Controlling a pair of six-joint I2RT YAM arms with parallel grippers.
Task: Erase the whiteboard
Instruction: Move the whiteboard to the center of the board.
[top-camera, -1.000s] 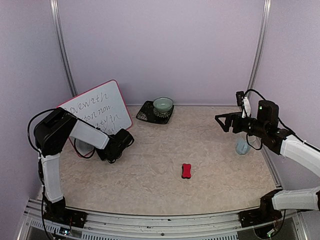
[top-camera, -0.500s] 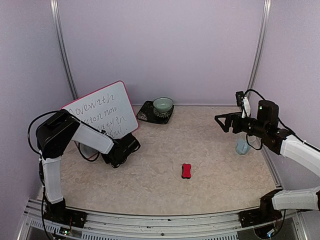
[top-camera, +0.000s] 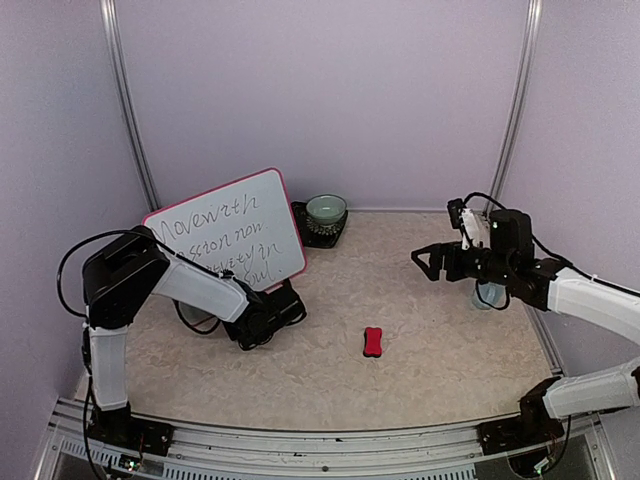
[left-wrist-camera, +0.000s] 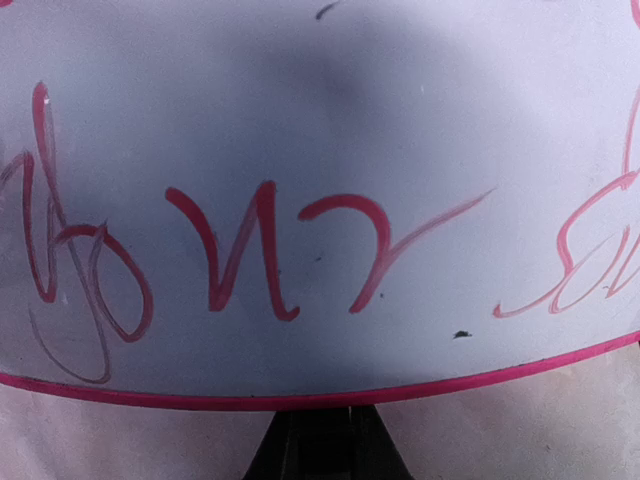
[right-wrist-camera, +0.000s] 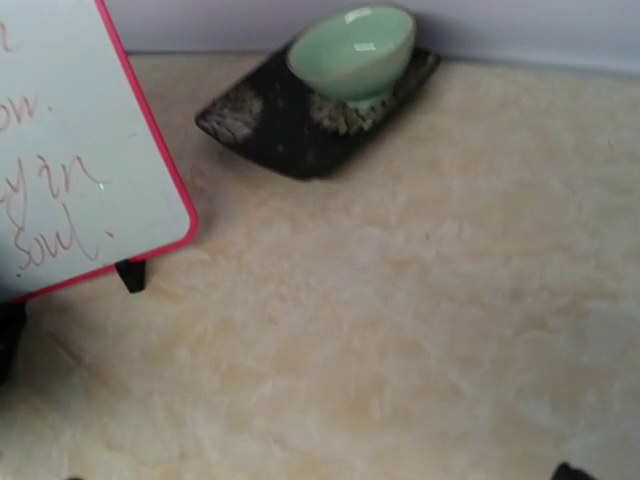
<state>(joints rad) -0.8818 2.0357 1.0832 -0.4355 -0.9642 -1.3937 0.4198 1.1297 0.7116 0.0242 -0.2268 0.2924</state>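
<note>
The whiteboard (top-camera: 230, 235), white with a pink-red frame and red handwriting, stands tilted at the left of the table. My left gripper (top-camera: 272, 312) is shut on its lower edge. In the left wrist view the board (left-wrist-camera: 320, 150) fills the frame, with the closed dark fingers (left-wrist-camera: 325, 445) just under its rim. The small red eraser (top-camera: 372, 341) lies on the table at centre. My right gripper (top-camera: 428, 262) is open and empty, held in the air at the right. The right wrist view shows the board's corner (right-wrist-camera: 70, 150) and a black foot (right-wrist-camera: 130, 275).
A green bowl (top-camera: 326, 208) sits on a dark tray (top-camera: 300, 232) at the back, right behind the board; both show in the right wrist view (right-wrist-camera: 352, 50). A pale blue cup (top-camera: 486, 296) stands under my right arm. Walls close in on three sides.
My left arm has carried the whiteboard rightward and toward the table's middle, turning its face more to the camera. My right gripper has moved a little left and down.
</note>
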